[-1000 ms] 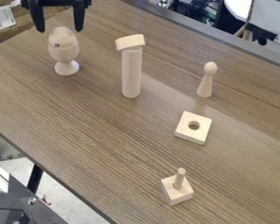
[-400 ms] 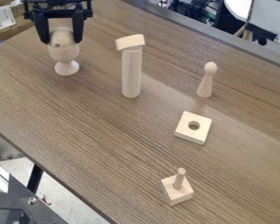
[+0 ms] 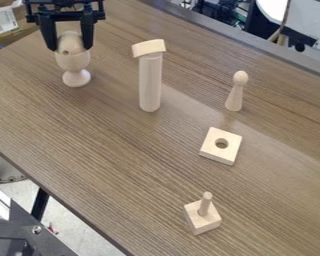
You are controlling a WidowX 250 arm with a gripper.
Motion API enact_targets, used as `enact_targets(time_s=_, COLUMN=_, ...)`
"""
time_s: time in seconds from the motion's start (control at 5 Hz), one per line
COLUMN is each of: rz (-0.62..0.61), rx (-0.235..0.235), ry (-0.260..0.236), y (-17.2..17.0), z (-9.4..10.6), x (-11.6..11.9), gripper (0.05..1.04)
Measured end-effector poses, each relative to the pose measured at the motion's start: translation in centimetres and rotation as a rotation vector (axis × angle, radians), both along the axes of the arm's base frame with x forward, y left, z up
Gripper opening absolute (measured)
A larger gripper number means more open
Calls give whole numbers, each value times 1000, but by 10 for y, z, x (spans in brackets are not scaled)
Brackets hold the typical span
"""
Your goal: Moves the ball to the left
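At the upper left the black gripper (image 3: 71,47) hangs over a wooden cup, one finger on each side of the ball's upper part. The pale wooden ball (image 3: 70,40), with a small dark hole in its front, rests in the cup's top. Below it, the egg-cup-shaped wooden cup (image 3: 74,61) stands upright on its round foot. The fingers are spread about as wide as the ball; whether they touch it I cannot tell.
Right of the cup stands a tall cylinder (image 3: 150,85) with a curved block (image 3: 148,48) on top. Further right are a peg figure (image 3: 236,91) and a square block with a hole (image 3: 213,150). A block with a peg (image 3: 202,223) stands near the front of the brown table (image 3: 109,150).
The gripper has come down from above the cup to around the ball, and its fingers stand a little closer together than at first. The ball and the other pieces have stayed in place.
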State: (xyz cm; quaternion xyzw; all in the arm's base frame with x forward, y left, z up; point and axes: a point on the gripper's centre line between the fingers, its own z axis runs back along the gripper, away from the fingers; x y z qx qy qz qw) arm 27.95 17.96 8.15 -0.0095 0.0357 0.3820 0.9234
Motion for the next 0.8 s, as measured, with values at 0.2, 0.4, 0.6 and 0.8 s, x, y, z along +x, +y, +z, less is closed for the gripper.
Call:
enact_targets(time_s=0.2, rz=1, rx=-45, ry=-10, y=-5, z=6, x=-2, gripper=737)
enact_targets(time_s=0.4, rz=-5, rx=-47, ry=-66, y=-5, z=28, x=2, gripper=737)
enact_targets(time_s=0.6, rz=-25, rx=-60, ry=-89, y=-6, z=30, x=4, gripper=737)
enact_targets(time_s=0.8, rz=-5, rx=10, ry=-8, y=5, z=28, x=7, gripper=737)
